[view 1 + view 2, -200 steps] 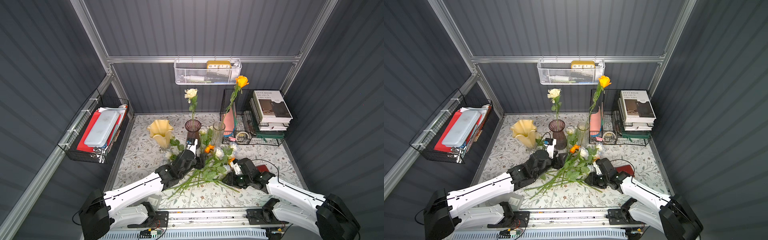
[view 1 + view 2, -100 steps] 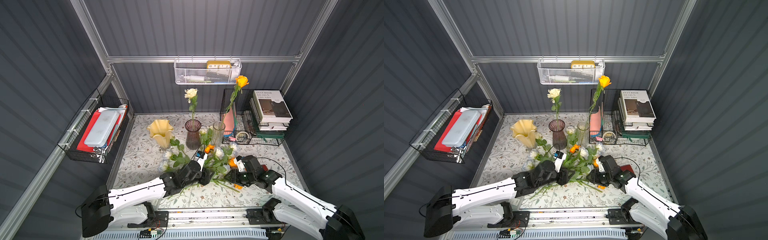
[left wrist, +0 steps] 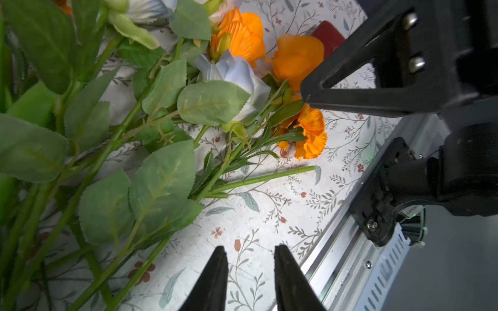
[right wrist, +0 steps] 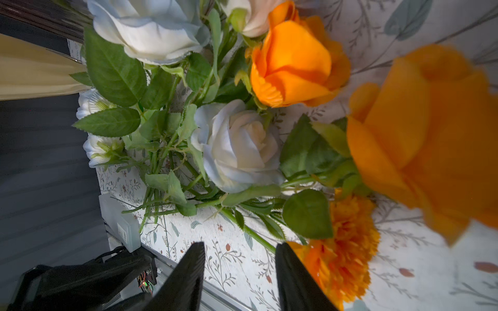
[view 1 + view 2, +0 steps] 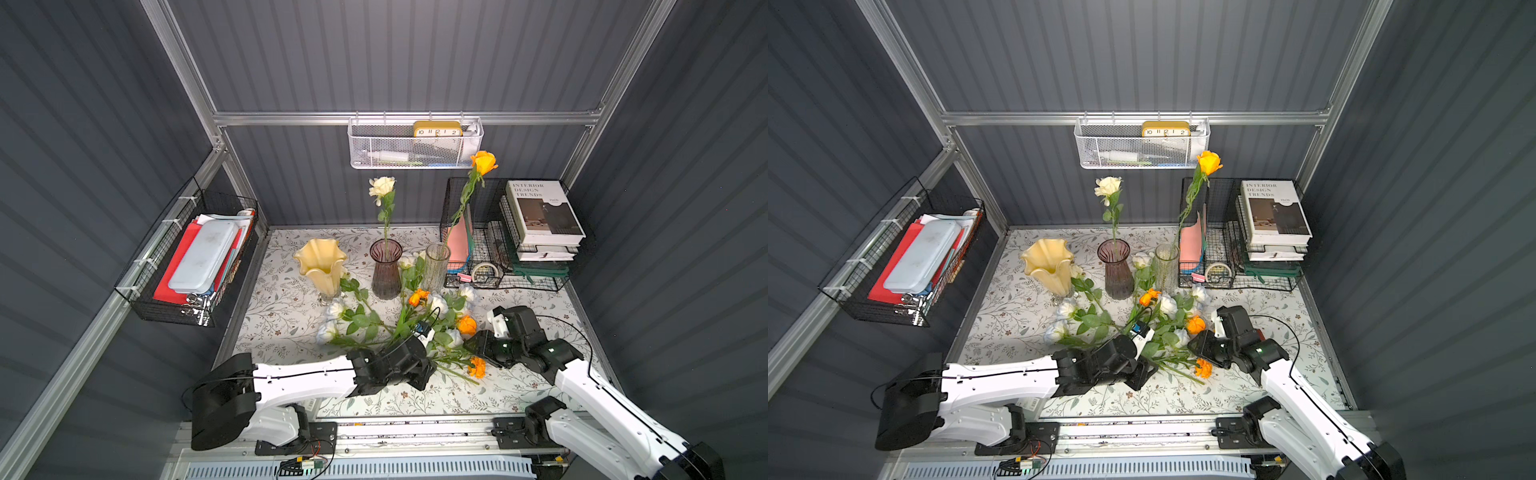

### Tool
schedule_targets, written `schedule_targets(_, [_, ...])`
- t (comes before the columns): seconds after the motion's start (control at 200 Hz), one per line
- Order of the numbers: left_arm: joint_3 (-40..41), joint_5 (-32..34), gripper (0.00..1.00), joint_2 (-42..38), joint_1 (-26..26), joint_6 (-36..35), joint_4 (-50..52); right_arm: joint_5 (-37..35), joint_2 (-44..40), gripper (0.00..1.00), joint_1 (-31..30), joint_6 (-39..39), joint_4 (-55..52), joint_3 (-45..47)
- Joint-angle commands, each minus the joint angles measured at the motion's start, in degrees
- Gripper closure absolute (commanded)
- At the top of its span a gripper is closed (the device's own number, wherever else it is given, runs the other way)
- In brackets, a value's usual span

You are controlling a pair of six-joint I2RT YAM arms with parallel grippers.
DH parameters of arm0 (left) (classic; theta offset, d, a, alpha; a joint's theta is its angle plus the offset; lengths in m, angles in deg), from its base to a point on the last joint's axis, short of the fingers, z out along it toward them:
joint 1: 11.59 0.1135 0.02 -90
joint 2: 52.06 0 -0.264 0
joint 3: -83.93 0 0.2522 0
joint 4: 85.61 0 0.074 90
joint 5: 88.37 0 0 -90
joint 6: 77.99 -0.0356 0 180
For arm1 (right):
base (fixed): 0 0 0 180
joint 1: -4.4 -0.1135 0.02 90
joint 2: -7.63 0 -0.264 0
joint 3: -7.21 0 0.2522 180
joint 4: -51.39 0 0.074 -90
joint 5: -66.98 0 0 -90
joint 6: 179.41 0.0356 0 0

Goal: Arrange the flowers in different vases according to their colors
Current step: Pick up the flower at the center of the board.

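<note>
The loose flowers (image 5: 399, 328) lie heaped on the floral-clothed surface (image 5: 282, 299) at lower centre of both top views. Just above them stand the yellow vase (image 5: 320, 266), the purple vase (image 5: 385, 270) holding a cream rose (image 5: 382, 187), and the clear vase (image 5: 435, 266) holding an orange rose (image 5: 483, 163). The left hand (image 3: 249, 253) is narrowly parted beside the stems, gripping nothing; the right hand (image 4: 239, 250) gapes wider, empty, beside an orange marigold (image 4: 345, 242).

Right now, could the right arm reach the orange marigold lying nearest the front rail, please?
Probably yes: the marigold lies beside the open right gripper, with only one leaf overlapping it.
</note>
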Motion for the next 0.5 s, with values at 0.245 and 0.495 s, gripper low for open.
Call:
schedule_targets(0.245, [-5.1,3.8,0.54,1.3,-1.2,9.9,18.7,3.4,2.0,0.52,1.7,-2.5,0.9,-0.5])
schedule_targets(0.495, [-7.8,5.2,0.59,7.9,-0.8,12.9,21.2,5.8,3.9,0.52,1.8,-3.9,1.6,-0.6])
